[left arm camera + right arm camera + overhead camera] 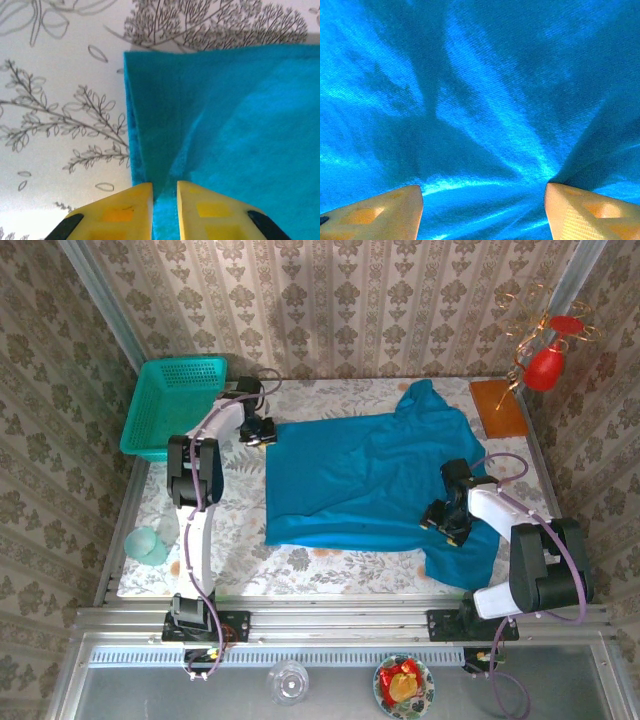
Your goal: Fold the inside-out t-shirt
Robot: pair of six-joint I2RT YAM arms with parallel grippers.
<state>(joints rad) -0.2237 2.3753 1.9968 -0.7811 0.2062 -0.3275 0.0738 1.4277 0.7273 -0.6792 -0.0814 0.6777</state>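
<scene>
Now, left arm: stretched far up the table's left side, my left gripper (262, 432) low at the upper-left corner of the inside-out t-shirt (350, 475).
Left fingers: narrow, closing over the shirt's edge.
Right arm: bent inward, my right gripper (445, 523) down on the shirt's lower-right part.
Right fingers: wide apart on rucked cloth, gripping nothing.
Shirt: spread across mid-table.
Around: green basket (170, 405) beside my left arm; wooden board (497, 407) at the far-right corner.
Surface: table (240, 550) under a floral-print cover; patterned wallpaper behind.

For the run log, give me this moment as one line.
shirt: spread on table | left gripper: closing on shirt's left edge | right gripper: open, over shirt's right side
</scene>
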